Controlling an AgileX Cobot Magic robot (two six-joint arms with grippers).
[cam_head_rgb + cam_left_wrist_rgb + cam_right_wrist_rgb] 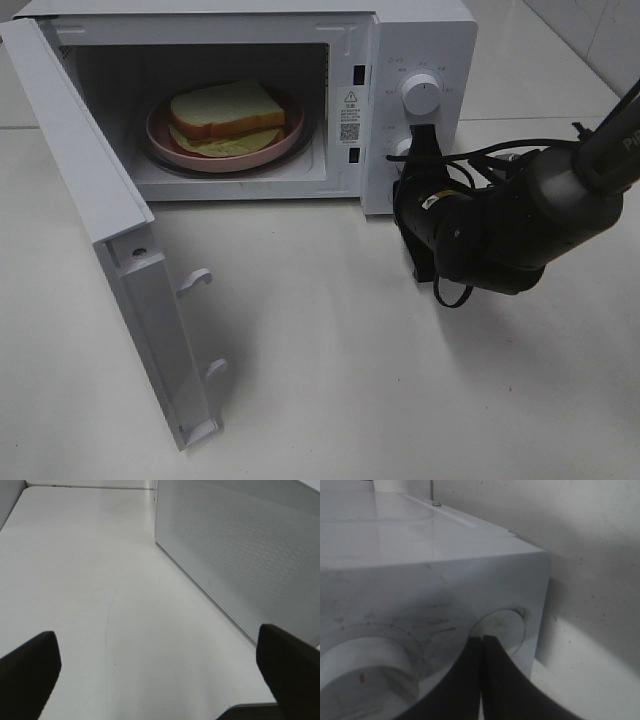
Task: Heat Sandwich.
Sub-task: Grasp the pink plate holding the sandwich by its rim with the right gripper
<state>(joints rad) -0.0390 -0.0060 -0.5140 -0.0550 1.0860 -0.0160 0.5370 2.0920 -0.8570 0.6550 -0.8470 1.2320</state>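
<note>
The sandwich (228,108) looks soft and light; it is better handled by its stiff plate (160,138) rim. Left jaws gape empty; right jaws are closed, empty, at a knob (401,149).

One white microwave (432,45) fills the upper part of the frame, with one open door (90,200). Inside are one sandwich (225,108) and one pink plate (175,150). Two knobs (420,95) sit at upper right. Two latch hooks (195,281) project from the door. One black arm (520,225) shows at right.

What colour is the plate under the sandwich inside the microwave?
Pink. The plate shows best in the exterior high view.
</note>
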